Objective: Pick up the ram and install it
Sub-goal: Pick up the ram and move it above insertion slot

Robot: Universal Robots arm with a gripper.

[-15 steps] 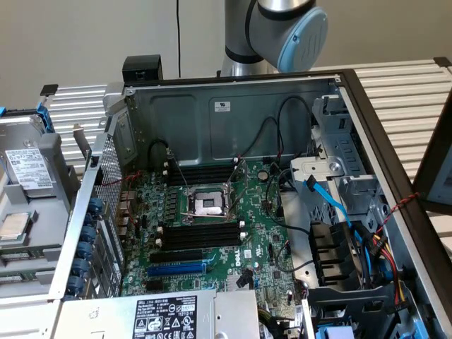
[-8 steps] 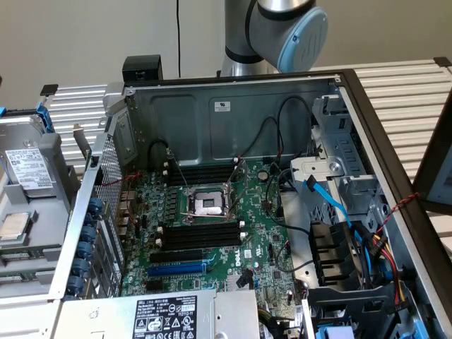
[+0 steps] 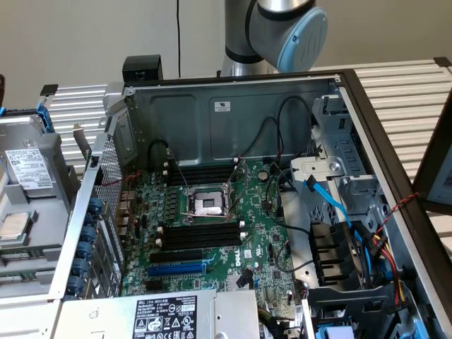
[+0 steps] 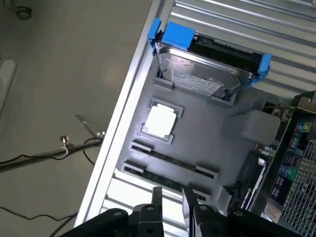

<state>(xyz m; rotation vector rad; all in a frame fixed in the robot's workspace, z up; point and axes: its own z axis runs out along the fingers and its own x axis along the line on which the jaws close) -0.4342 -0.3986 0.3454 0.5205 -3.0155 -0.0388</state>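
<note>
The gripper hangs over a grey moulded tray. Its two dark fingers stand apart with a clear gap between them, and nothing is held in that gap.

The tray rests on a slatted metal table and has a recess for each part it holds. At one end a silver hard drive sits clipped into a blue plastic bracket. Near the tray's middle a square silver processor chip lies flat in a square pocket. Two long narrow cradles run along the tray's edge closest to the gripper. The ram, a thin green stick seen edge-on, lies in the cradle on the processor's side, between its two end clips. The fingertips, still high above the tray, partly hide the second cradle. I cannot tell what that one holds.

In the exterior view the tray stands at the left, beside an open grey metal computer case. The case holds a green motherboard with a silver processor socket, long black slots and a blue slot. The silver and pale blue arm rises behind the case's back wall.
</note>
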